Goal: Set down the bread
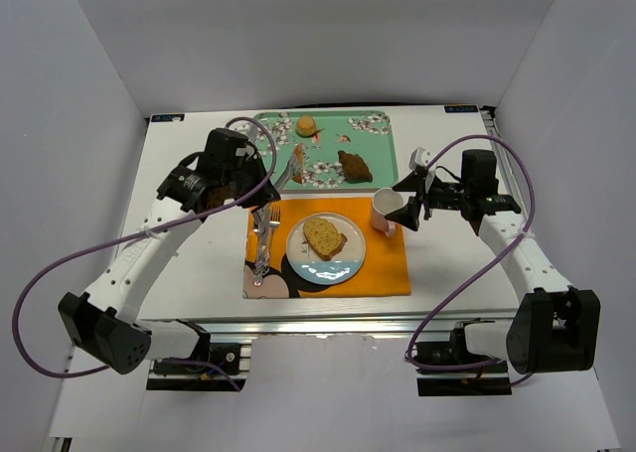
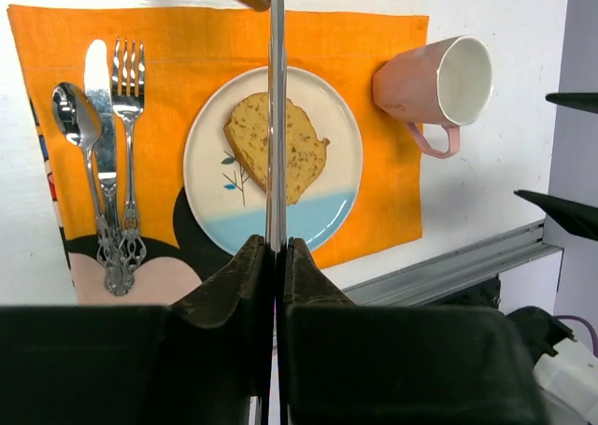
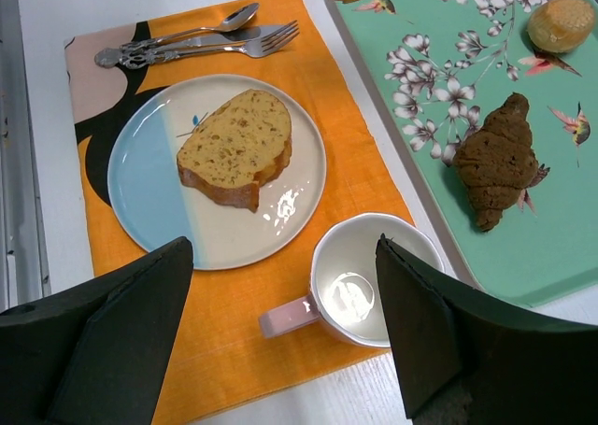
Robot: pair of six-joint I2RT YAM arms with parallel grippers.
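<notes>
The left gripper [image 2: 274, 249] is clenched on thin silver tongs [image 2: 275, 117], probably, as they show only edge-on. Their tip pinches the smaller yellow-tan bread slice [image 1: 297, 162] over the floral green tray's [image 1: 328, 146] near-left edge. Carry it level, lower it beside the broad slice [image 1: 324, 237] on the round white-and-blue plate [image 1: 328, 275], then release. The right gripper [image 3: 280, 247] gapes empty.

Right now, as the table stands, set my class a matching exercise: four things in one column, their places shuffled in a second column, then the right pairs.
Things
1. broad bread slice
2. pink mug
3. cutlery
4. brown croissant

Places
A. on the green tray
B. on the mat, left of the plate
C. on the plate
D. right of the plate, at the mat's edge

Pairs: 1-C, 2-D, 3-B, 4-A
</notes>
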